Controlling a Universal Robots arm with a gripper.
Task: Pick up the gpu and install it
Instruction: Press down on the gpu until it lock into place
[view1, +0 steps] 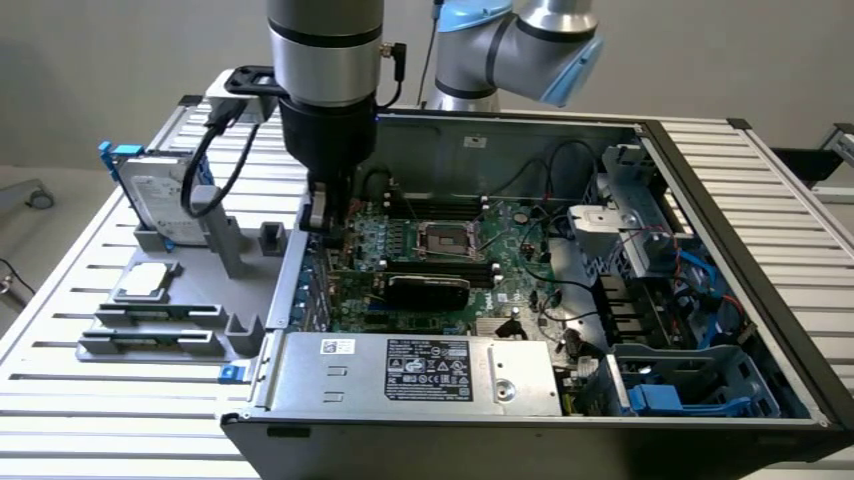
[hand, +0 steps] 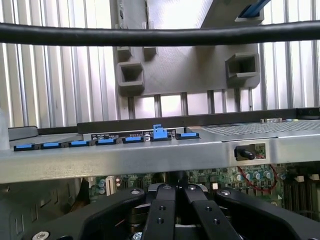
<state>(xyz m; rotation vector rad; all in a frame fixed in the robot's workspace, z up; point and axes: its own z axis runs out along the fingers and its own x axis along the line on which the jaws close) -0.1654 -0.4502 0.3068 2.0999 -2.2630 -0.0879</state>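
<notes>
Seemingly the gpu (view1: 427, 290) stands in a motherboard (view1: 514, 225) slot at the exterior frame's centre, while the hand (view1: 320, 222), pinched shut and apparently empty, hangs low left of it by the case wall (view1: 288, 290), where any sideways drift could strike the blue slot latches (hand: 159, 132).

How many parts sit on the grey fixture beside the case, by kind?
hard drive in blue frame: 1
CPU: 1
memory sticks: 2
Total: 4
</notes>
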